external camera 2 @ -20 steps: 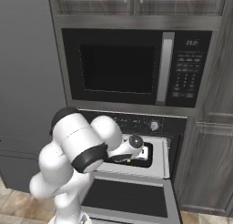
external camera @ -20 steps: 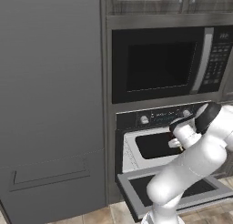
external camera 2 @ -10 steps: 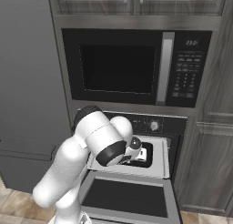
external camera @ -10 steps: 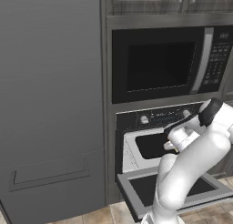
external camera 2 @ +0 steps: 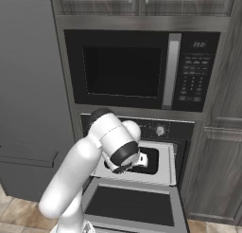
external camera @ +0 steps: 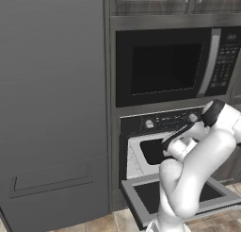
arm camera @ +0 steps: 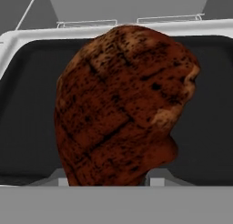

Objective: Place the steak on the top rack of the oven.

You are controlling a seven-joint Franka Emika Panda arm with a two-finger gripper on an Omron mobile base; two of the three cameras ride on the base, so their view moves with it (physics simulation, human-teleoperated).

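The arm now reaches further toward the oven (external camera 2: pixel 176 132), carrying the steak (arm camera: pixel 123 107) over the top rack's (arm camera: pixel 18 50) dark centre. The jaws pinch the steak, which hides their tips.

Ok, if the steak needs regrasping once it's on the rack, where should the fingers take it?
Probably across the steak's flat seared faces, near its wide middle rather than the notched edge. It's a slab, hanging over the rack's dark centre, so come from above through the open oven front.
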